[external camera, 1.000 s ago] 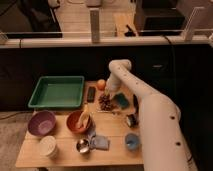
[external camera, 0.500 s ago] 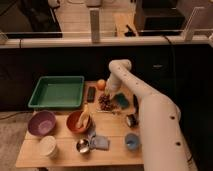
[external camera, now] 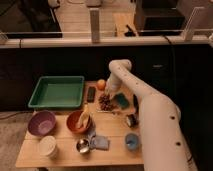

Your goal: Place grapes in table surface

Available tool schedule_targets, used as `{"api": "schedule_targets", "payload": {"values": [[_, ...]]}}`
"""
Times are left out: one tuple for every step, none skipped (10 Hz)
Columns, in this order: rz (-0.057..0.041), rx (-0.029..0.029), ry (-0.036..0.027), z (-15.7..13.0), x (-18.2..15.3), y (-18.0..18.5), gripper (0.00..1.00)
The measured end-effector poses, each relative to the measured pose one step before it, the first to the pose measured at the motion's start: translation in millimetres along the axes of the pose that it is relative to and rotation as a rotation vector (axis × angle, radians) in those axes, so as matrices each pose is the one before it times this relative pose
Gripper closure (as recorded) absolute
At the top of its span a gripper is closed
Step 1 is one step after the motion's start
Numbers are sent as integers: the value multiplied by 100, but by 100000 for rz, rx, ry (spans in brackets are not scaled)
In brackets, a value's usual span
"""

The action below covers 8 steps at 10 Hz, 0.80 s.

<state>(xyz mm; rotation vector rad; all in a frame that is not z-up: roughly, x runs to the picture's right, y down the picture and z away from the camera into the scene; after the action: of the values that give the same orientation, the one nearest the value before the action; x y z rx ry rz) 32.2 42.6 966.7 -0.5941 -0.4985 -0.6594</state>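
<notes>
The grapes point(external camera: 105, 100), a small dark red-purple bunch, lie on the light tan wooden table surface point(external camera: 112, 131) near its back middle. My gripper point(external camera: 108, 93) is at the end of the white arm, right above and just behind the grapes, next to the smooth orange fruit point(external camera: 101, 84). The arm reaches in from the lower right and covers the table's right side.
A green tray point(external camera: 57, 92) stands at the back left. A purple bowl point(external camera: 41, 123), an orange bowl point(external camera: 79, 121), a white cup point(external camera: 48, 147), a small metal cup point(external camera: 82, 146), a blue cloth point(external camera: 100, 142), a blue cup point(external camera: 131, 142) and a dark bar point(external camera: 91, 94) are on the table.
</notes>
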Motion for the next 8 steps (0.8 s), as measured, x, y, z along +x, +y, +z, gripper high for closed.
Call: {"api": "schedule_targets", "payload": {"values": [[15, -1, -3, 0, 5, 8, 98], [10, 5, 8, -9, 8, 5, 91], [-6, -5, -11, 5, -5, 0, 82], [-24, -47, 50, 8, 10, 43, 71], [-42, 186, 117, -82, 10, -25, 60], [-33, 6, -13, 11, -20, -21, 52], [-408, -17, 394, -2, -31, 66, 45], [-5628, 2411, 7528, -777, -538, 166, 37]]}}
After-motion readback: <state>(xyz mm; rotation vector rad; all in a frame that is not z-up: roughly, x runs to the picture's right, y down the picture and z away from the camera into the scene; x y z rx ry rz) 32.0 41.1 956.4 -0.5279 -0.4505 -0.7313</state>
